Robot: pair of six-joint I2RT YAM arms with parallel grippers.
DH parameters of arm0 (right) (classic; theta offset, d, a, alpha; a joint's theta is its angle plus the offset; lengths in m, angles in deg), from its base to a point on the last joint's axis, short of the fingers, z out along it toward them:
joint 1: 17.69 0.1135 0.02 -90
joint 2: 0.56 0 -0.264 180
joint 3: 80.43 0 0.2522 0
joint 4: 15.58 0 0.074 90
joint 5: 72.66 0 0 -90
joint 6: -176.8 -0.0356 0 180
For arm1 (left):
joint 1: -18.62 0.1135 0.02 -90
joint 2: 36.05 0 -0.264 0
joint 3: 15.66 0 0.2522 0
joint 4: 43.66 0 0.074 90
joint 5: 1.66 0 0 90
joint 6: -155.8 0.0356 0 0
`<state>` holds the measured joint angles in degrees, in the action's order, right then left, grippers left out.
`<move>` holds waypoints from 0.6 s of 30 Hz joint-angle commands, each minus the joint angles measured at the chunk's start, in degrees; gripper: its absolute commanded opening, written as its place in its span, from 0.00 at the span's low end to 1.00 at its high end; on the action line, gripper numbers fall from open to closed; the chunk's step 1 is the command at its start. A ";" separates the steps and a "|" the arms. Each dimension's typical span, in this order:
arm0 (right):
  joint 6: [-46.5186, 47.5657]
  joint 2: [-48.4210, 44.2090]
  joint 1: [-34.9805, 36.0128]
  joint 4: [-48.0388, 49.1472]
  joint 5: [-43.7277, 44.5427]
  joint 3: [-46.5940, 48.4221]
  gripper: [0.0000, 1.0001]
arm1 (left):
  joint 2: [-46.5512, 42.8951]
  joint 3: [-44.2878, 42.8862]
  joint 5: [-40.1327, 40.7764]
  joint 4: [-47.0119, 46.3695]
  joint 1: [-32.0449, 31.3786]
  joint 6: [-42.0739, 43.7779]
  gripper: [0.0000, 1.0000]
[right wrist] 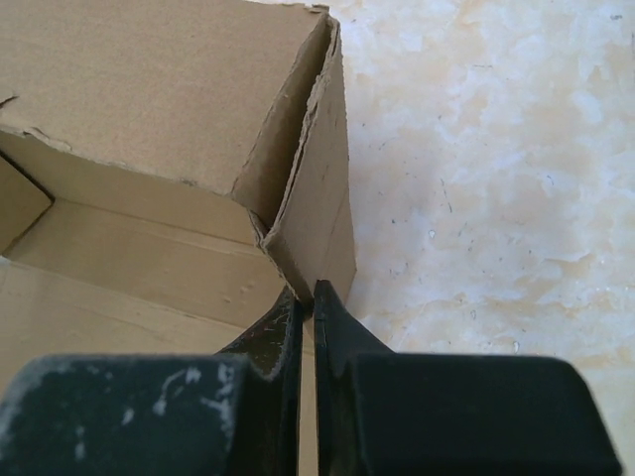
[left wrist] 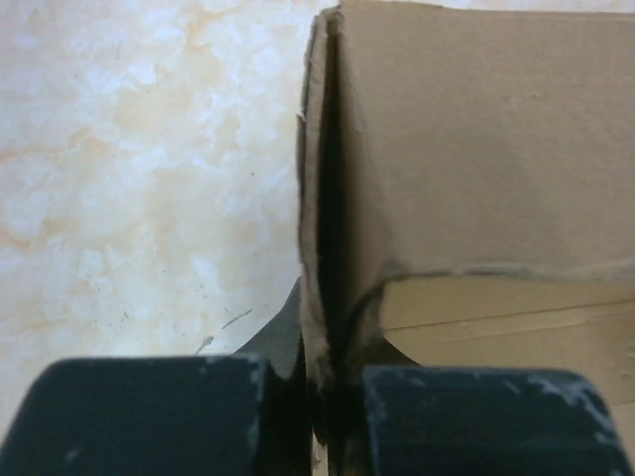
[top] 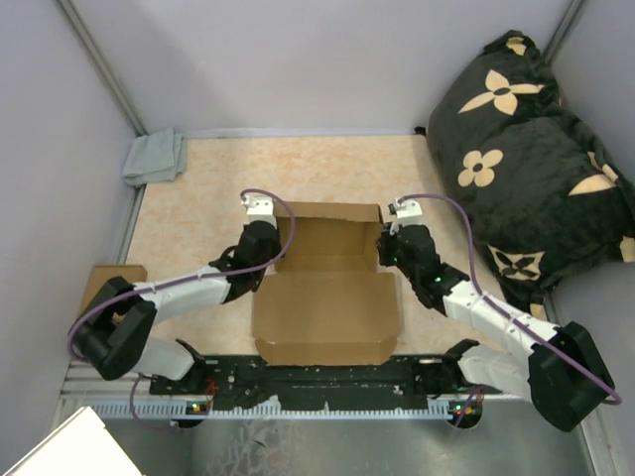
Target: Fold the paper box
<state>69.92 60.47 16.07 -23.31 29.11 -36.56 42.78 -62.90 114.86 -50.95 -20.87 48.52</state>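
Observation:
The paper box (top: 327,297) is plain brown cardboard in the middle of the table, its far walls raised and its lid panel lying flat toward me. My left gripper (top: 266,238) is shut on the box's left side wall (left wrist: 319,228), one finger on each face. My right gripper (top: 397,243) is shut on the right side wall (right wrist: 322,218), which stands upright with a tucked flap (right wrist: 278,149) inside the corner. Both walls are pinched near their far ends.
A grey cloth (top: 155,157) lies at the far left corner. A smaller brown cardboard piece (top: 107,274) lies at the left edge. A black flowered cushion (top: 536,159) fills the right side. Grey walls close in the table.

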 commanded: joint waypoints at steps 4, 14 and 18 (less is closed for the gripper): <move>-6.96 0.94 2.76 -0.79 3.27 2.02 0.00 | 8.55 -12.39 22.11 20.49 -6.41 -8.51 0.00; -10.92 4.44 4.07 -2.84 6.10 4.14 0.00 | 13.14 -14.12 31.41 24.44 -11.82 -14.81 0.00; -10.85 4.42 4.03 -3.06 6.41 4.41 0.00 | 9.35 -11.04 26.97 20.61 -11.78 -11.87 0.17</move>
<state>62.03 63.75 18.82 -24.34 36.76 -33.85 55.13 -77.50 145.75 -29.58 -32.17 33.90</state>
